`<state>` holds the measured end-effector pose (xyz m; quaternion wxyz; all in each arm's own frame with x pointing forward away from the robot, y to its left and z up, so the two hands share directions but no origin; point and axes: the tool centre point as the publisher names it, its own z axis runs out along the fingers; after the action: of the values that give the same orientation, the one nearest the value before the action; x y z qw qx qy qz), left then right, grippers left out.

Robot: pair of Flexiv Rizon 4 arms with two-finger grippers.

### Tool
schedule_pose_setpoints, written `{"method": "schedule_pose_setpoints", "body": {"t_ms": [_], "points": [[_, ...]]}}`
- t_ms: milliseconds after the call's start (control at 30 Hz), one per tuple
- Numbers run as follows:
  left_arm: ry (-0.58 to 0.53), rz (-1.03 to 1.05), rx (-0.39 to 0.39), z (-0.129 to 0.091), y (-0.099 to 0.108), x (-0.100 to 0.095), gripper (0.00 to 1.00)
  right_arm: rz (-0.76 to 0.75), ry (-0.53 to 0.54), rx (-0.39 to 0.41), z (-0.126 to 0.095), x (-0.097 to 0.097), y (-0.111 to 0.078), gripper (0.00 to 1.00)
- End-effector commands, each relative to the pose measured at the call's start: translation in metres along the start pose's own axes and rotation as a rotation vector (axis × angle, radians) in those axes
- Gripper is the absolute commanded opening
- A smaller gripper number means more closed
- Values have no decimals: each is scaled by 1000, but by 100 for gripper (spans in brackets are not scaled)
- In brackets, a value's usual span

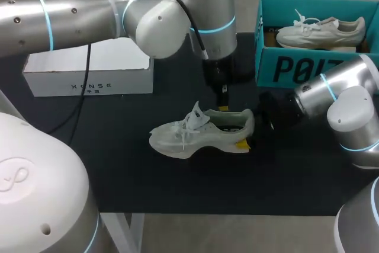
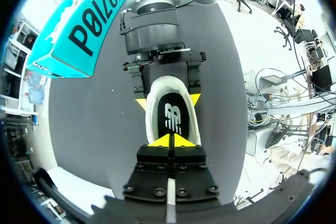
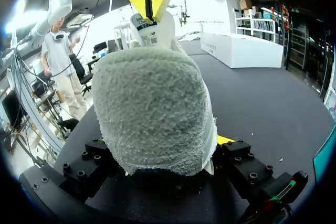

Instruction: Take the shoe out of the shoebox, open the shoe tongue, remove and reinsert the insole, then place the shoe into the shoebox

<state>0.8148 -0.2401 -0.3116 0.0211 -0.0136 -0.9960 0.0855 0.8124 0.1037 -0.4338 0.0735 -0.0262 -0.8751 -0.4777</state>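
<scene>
**Shoe out on the table, heel in my right claw**

The shoe (image 1: pixel 201 131) sits on the black table (image 1: pixel 118 164), toe towards my left side. My right claw (image 2: pixel 168 100) clamps its heel from both sides. My left claw (image 2: pixel 171 140) hangs over the opening, tips pressed together; I can't tell whether they pinch anything. The shoe is pale with white laces and a black insole (image 2: pixel 172 118). The teal shoebox (image 1: pixel 314 66) stands behind, holding a second shoe (image 1: pixel 320 31).

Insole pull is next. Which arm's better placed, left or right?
Left. The left gripper sits above the opening of the shoe, with the insole directly under its tips. The right gripper is clamped on the heel, steadying it, so it looks committed.
</scene>
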Motion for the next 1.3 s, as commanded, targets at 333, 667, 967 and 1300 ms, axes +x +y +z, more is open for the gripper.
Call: {"method": "schedule_pose_setpoints", "body": {"t_ms": [333,667,967,1300], "points": [[2,1,-1,0,0,-1,0,2,-1,2,7,-1,-5,0],[65,77,-1,38,-4,5,0,2,-1,2,7,-1,-5,0],[110,112,-33,67,-6,3,0,2,-1,2,7,-1,-5,0],[141,95,-63,86,7,5,0,2,-1,2,7,-1,-5,0]]}}
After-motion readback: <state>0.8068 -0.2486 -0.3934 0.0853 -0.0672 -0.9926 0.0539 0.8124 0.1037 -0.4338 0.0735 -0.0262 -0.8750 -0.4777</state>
